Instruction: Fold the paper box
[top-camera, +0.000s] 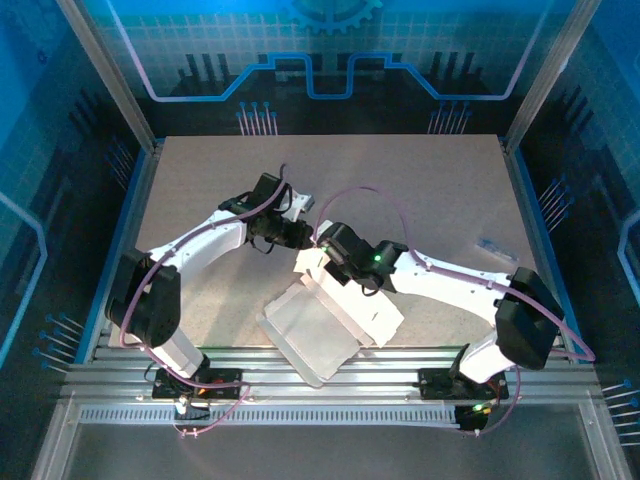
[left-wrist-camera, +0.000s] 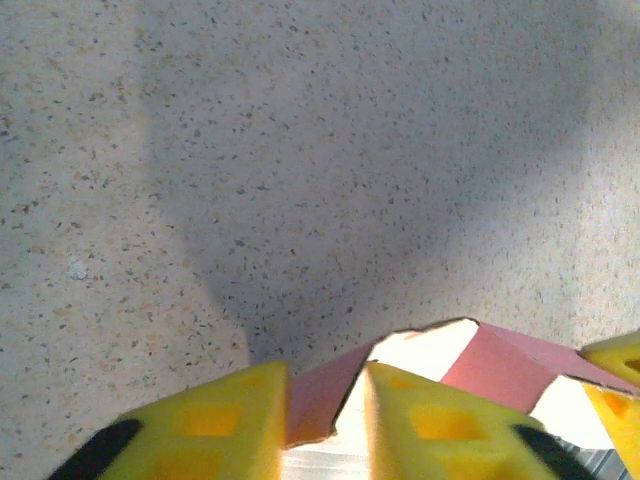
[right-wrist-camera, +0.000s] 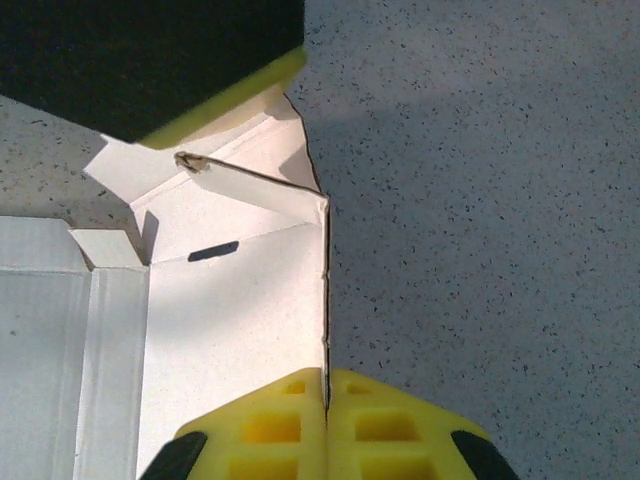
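right claw (right-wrist-camera: 326, 395) clamped on the paper box (right-wrist-camera: 230, 300) upright wall edge. left claw (left-wrist-camera: 320, 378) straddles its far pink flap (left-wrist-camera: 315, 408); grip cannot be told.

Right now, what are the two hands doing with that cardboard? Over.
Right hand shut on paper box edge. Left hand astride pink flap, grip unclear. Nothing blocking.

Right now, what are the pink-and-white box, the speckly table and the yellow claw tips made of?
The pink-and-white creased paper box looks like thin matte cardboard: it holds sharp folds. The speckled grey table seems to be smooth stone-look laminate, though I can't be sure. The yellow pads of the right claw look like matte rubber or foam, with moulded square dimples.
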